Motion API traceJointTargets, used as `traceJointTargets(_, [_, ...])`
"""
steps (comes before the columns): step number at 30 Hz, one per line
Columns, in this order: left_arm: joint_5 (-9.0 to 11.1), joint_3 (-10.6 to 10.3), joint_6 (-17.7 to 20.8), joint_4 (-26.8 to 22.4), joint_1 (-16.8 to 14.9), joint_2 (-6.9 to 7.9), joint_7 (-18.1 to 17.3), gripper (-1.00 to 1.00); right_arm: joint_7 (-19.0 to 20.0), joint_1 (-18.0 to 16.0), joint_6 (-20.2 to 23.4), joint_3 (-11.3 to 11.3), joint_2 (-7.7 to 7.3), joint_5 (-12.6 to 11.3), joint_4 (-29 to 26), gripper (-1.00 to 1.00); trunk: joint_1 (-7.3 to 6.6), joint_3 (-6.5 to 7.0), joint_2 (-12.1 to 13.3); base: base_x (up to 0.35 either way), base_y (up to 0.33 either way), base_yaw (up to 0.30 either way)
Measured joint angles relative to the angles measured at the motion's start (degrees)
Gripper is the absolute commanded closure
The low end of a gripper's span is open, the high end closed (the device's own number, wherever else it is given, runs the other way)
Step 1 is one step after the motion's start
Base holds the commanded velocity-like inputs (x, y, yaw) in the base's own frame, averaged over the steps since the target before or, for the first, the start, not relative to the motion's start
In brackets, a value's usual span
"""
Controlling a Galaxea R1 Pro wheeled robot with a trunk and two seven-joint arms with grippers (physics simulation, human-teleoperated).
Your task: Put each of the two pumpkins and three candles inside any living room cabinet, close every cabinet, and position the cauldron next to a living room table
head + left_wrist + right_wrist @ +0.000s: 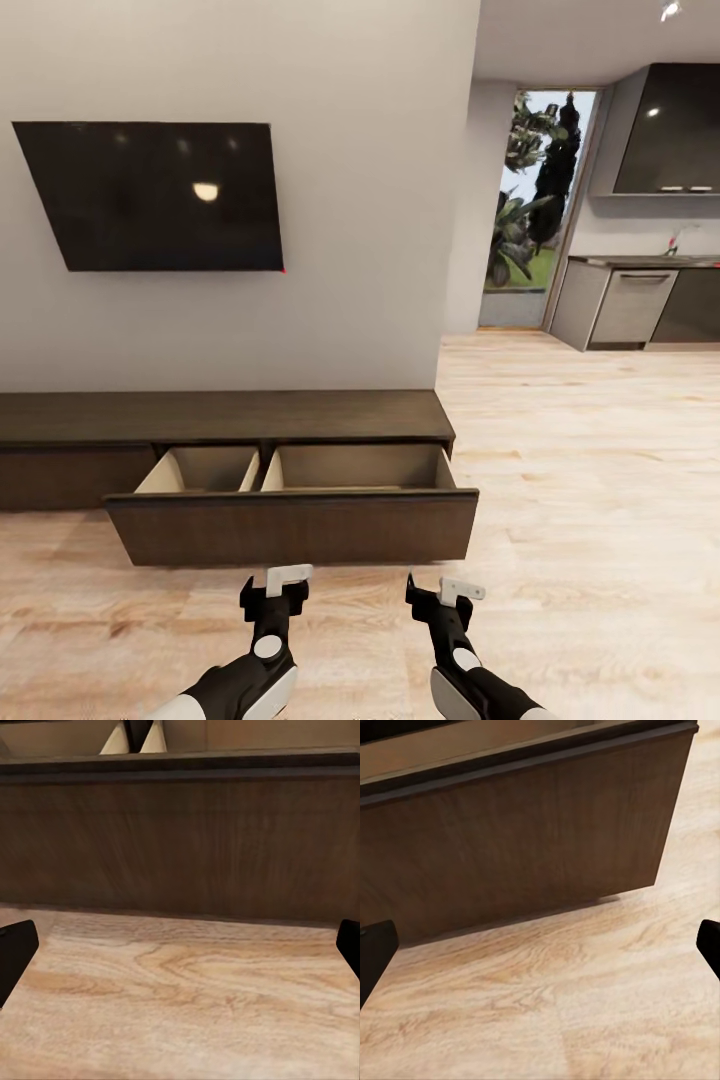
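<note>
I'm parked facing the cabinet point(225, 415), the long low dark brown console against the grey wall, and I use it as my anchor for everything else. Its wide drawer point(290, 525) at the right-hand end is pulled out toward me; I can see two pale beige compartments inside, split by a divider, and what I can see of their inner walls is bare, though the drawer floor is hidden behind the front panel. A black TV screen point(160, 195) hangs on the wall above the cabinet. Past the cabinet's right end the wall stops and the light wood floor point(590, 480) runs on toward a glass door point(535, 200) with plants beyond it and grey kitchen units point(640, 300) beside that. My left gripper point(283, 585) hangs just in front of the drawer front, near its middle, with bare floor between them; in the left wrist view its dark fingertips point(15, 956) sit far apart at the frame edges, so the jaws are spread wide with nothing between them. My right gripper point(445, 592) hangs near the drawer's right corner, also short of touching it, and its fingertips point(375, 956) are likewise well apart, holding nothing. The drawer front itself stands between both grippers and the compartments.
</note>
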Motion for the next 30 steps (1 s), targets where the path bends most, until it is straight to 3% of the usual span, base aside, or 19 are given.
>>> traceJointTargets(10, [0.0,-0.2,0.0,0.0,0.0,-0.04,0.0,-1.00,0.0,0.0,-0.1,0.0,0.00,0.0,0.0,-1.00,0.22,-0.18,-0.4,0.014,0.006,0.000])
traceJointTargets(30, [0.0,-0.4,0.1,0.0,0.0,-0.09,-0.1,-1.00,0.0,0.0,-0.1,0.0,-0.01,0.0,0.0,-1.00,0.20,-0.18,-0.4,0.244,0.119,0.000])
